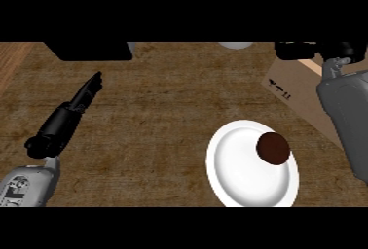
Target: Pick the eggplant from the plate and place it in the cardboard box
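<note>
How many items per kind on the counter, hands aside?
Plates: 1, white plate
Eggplants: 1, dark eggplant lying on the plate
Cardboard boxes: 1, cardboard box at the right, partly behind the right forearm
Total: 3

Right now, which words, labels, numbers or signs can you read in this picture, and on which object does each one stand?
Cardboard box: small black printed symbols on its side, too blurred to read.
Left forearm: dark markings on the grey shell, too blurred to read.
White plate, eggplant: no text.
</note>
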You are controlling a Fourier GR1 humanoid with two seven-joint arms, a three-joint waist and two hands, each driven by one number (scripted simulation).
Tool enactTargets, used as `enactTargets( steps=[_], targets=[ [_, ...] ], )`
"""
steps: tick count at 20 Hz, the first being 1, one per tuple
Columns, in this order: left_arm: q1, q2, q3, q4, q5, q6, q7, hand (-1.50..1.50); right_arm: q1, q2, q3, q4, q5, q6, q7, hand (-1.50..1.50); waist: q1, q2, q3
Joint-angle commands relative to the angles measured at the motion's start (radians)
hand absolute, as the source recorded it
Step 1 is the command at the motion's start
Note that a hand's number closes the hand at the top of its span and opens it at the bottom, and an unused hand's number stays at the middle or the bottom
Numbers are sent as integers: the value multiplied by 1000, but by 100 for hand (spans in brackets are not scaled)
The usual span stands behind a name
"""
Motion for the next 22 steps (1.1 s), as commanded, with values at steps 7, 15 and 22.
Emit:
enactTargets(
  steps=[7,15,22],
  targets=[
    [13,2,10,-18,-4,-36,-3,0,-62,-179,-126,335,25,41,-168,150,28,7,0],
    [-28,-18,0,6,-13,-44,-10,0,-79,-298,-160,638,-20,268,-341,150,36,15,1],
    [-22,-13,16,-12,-10,-57,-2,0,-142,-365,-124,819,37,427,-417,150,39,13,1]
  ],
)
